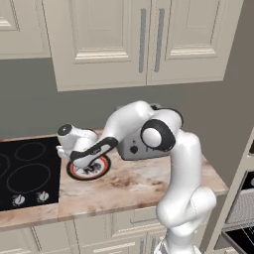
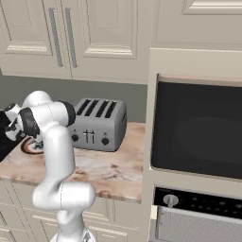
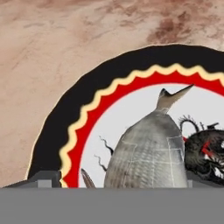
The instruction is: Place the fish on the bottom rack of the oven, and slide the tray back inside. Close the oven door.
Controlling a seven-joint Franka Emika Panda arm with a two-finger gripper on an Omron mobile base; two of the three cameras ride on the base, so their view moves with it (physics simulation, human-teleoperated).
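Fingers [image 3: 113, 186] low astride fish [image 3: 146, 153] on red-rimmed plate [image 3: 78, 127], gap state unclear; best closed squarely across body before lifting.

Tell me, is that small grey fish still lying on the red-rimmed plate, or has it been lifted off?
On the plate. The hand view shows the small grey mottled fish lying across the white centre of the round red-rimmed plate.
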